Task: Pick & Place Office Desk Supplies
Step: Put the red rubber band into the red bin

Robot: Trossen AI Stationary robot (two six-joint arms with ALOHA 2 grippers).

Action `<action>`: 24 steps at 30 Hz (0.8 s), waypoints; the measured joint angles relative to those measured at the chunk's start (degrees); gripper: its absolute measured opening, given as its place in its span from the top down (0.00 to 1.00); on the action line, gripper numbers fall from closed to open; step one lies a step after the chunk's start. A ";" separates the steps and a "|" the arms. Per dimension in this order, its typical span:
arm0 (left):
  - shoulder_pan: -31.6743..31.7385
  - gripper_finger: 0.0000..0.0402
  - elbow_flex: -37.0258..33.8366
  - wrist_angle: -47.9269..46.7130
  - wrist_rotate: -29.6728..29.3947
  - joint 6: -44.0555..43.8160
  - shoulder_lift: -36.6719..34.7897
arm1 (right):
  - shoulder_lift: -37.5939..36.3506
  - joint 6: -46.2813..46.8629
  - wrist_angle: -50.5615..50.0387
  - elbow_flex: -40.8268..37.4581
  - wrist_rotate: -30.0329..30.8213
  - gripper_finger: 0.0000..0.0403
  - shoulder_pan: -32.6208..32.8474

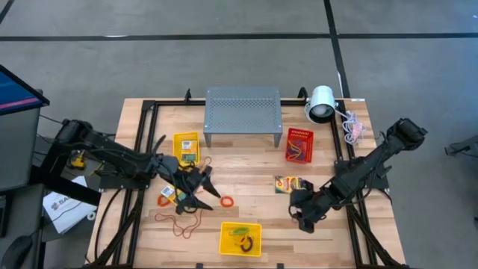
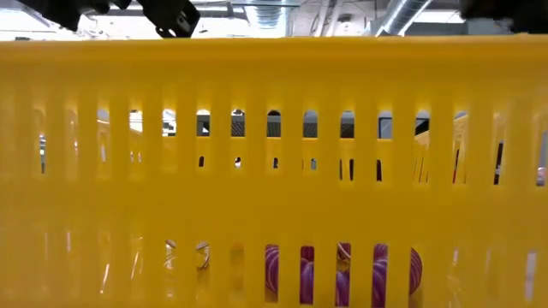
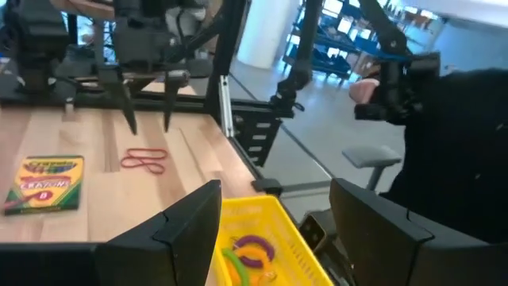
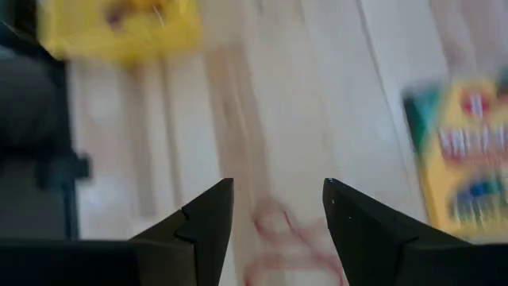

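At five o'clock on desk (image 1: 246, 168): right gripper (image 4: 278, 208), jaws apart over red rubber band (image 4: 290, 242); descend squarely. Left gripper (image 3: 274, 218), jaws apart, empty.

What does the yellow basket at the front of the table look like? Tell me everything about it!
The yellow basket looks like plastic, a small shallow rectangular tray with slotted walls, as the low view shows up close. It sits flat on the wooden table near its front edge, about midway between the two arms. Inside lie a few rubber bands, green, purple and orange. No gripper touches it; the left gripper points toward it, fingers apart.
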 joint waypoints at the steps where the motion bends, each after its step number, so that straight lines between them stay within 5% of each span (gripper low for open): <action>1: -0.38 0.42 0.00 0.94 -0.50 -0.44 0.94 | 0.00 1.54 -2.21 0.00 -0.38 0.53 0.61; 7: -1.68 0.42 0.00 8.59 -1.59 -1.51 6.41 | 0.14 6.93 -10.48 0.00 0.37 0.53 3.82; 24: -2.03 0.42 0.00 14.50 -1.81 -3.97 9.55 | 4.45 5.18 -9.64 0.11 -0.07 0.53 5.19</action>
